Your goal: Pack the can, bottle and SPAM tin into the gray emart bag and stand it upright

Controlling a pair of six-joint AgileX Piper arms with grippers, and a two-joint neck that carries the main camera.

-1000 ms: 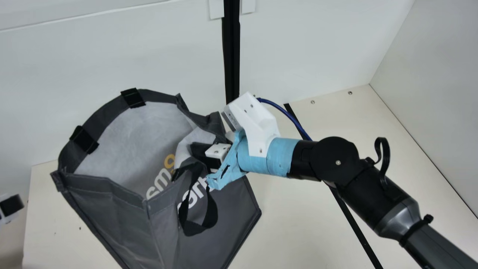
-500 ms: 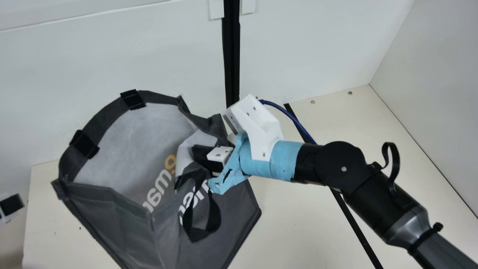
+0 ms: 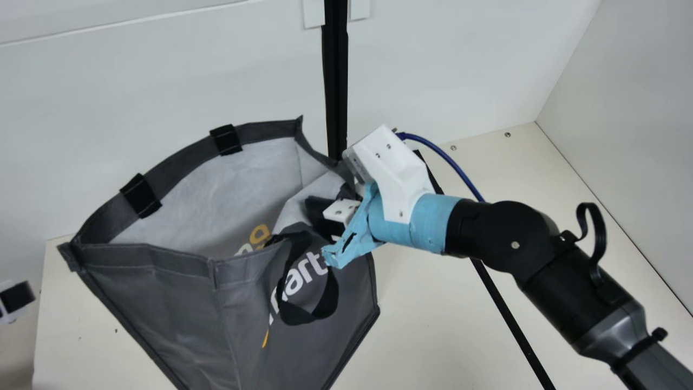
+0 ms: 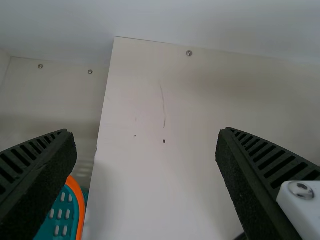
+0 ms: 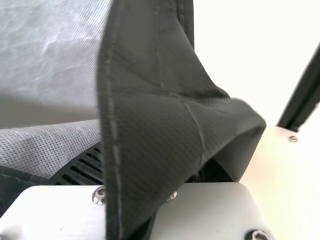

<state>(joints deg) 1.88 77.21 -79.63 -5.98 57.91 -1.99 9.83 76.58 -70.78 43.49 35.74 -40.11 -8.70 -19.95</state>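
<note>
The gray emart bag (image 3: 178, 314) stands tilted in the main view, its mouth wide and its pale lining showing; the bottom of its inside is hidden. At the right side of its mouth is my right gripper (image 3: 318, 210), shut on the bag's rim, with a black handle loop hanging just below. In the right wrist view the folded dark rim (image 5: 165, 110) passes between the fingers of my right gripper (image 5: 150, 175). My left gripper (image 3: 15, 299) shows in part at the main view's left edge, apart from the bag. In the left wrist view my left gripper (image 4: 146, 137) is open and holds nothing.
Cream table (image 3: 433, 325) surface lies right of the bag, with a black strip (image 3: 509, 319) across it. White walls rise behind and at the right. A teal basket with an orange rim (image 4: 77, 200) shows beside a left finger.
My right gripper has moved right and, lately, a little up, drawing the bag's rim along. The bag's mouth has stretched toward the right. My left gripper has kept still.
</note>
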